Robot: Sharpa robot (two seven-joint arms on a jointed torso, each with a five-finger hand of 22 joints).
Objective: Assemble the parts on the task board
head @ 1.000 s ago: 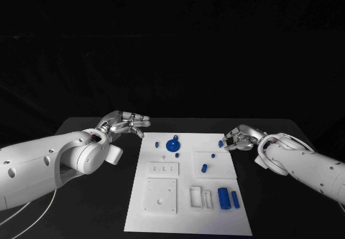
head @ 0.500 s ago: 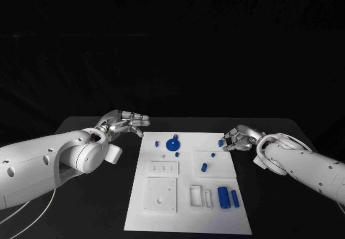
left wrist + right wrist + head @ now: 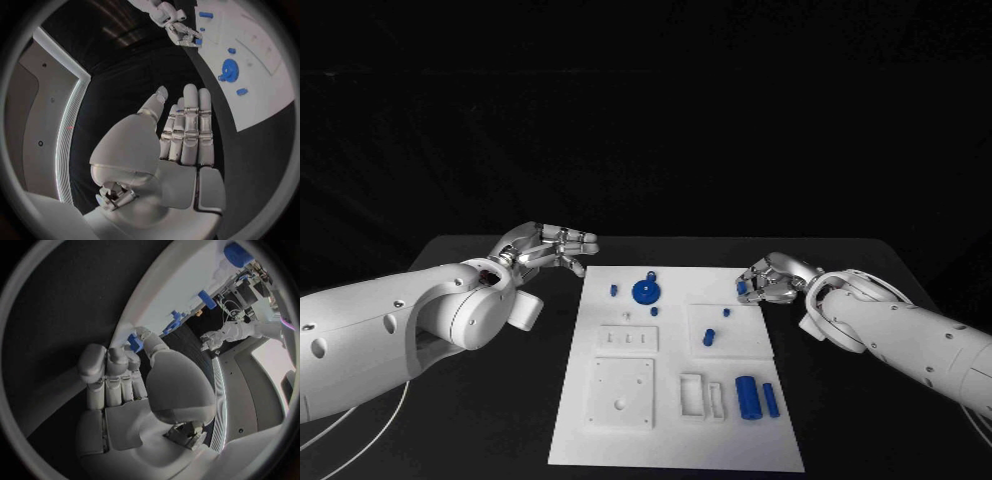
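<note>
The white task board (image 3: 678, 420) lies in the middle of the black table. A blue gear (image 3: 646, 292) and several small blue pegs sit on its far half, and two blue cylinders (image 3: 757, 397) stand near its front right. My right hand (image 3: 770, 280) is at the board's far right edge. Its thumb and fingertips are around a small blue part (image 3: 741, 288) that still sits on the board (image 3: 181, 285); the part (image 3: 134, 342) shows between them in the right wrist view. My left hand (image 3: 548, 247) hovers off the board's far left corner, its fingers (image 3: 187, 130) straight and holding nothing.
White raised blocks and slotted fixtures (image 3: 625, 392) fill the board's near half. Black table (image 3: 502, 400) runs along both sides of the board. My left forearm (image 3: 401, 330) lies over the table's left part.
My right hand has moved a little to the left, onto the small blue part at the board's edge. The left hand has barely moved.
</note>
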